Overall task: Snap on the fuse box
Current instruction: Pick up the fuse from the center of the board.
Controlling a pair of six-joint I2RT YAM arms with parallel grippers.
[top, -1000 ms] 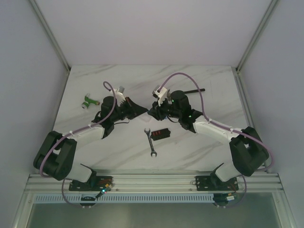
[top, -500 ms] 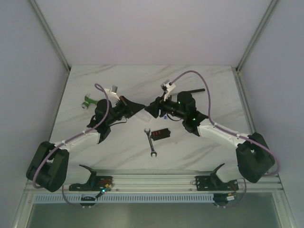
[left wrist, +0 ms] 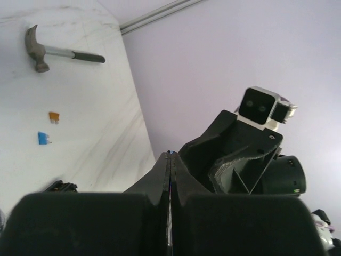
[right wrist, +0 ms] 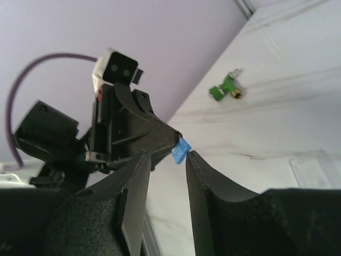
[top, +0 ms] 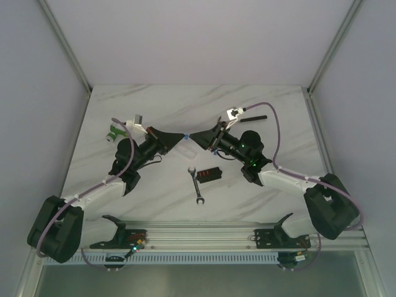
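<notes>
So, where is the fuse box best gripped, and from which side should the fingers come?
Probably from straight above, closing on its two long outer walls. The fuse box lies flat on the table, open face up with red fuses showing, and it is narrow that way. The wrench lies close to one short end, leaving little room there.

place: lab robot cell | plain walls (top: 185,37) | marble table (top: 154,185) | aluminium rail (top: 198,234)
</notes>
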